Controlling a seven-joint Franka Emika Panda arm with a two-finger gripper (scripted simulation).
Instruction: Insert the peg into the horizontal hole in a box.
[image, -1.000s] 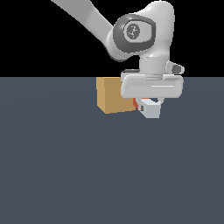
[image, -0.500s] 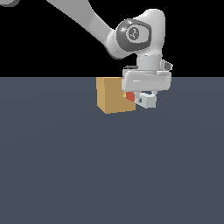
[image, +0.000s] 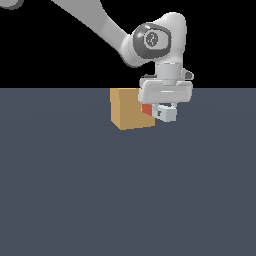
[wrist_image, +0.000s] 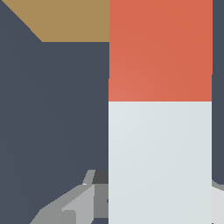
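The tan box (image: 130, 108) stands on the dark floor in the exterior view. My gripper (image: 161, 109) is just to the exterior view's right of it, shut on the peg. The peg (image: 167, 114) lies level, its red end (image: 147, 109) against or at the box's side face. The hole is hidden behind the peg and the box's edge. In the wrist view the peg (wrist_image: 160, 162) fills the right-centre of the frame, white near me and red (wrist_image: 160, 50) further out, with a corner of the box (wrist_image: 70, 19) beyond it. One grey finger (wrist_image: 65, 211) shows beside the peg.
The dark grey floor (image: 125, 190) spreads around the box. The arm (image: 152, 40) reaches down from the exterior view's upper left above the box.
Since a second ago the gripper has lifted slightly and shifted towards the box, bringing the peg's red end up to the box's side. Little has moved in the last half second.
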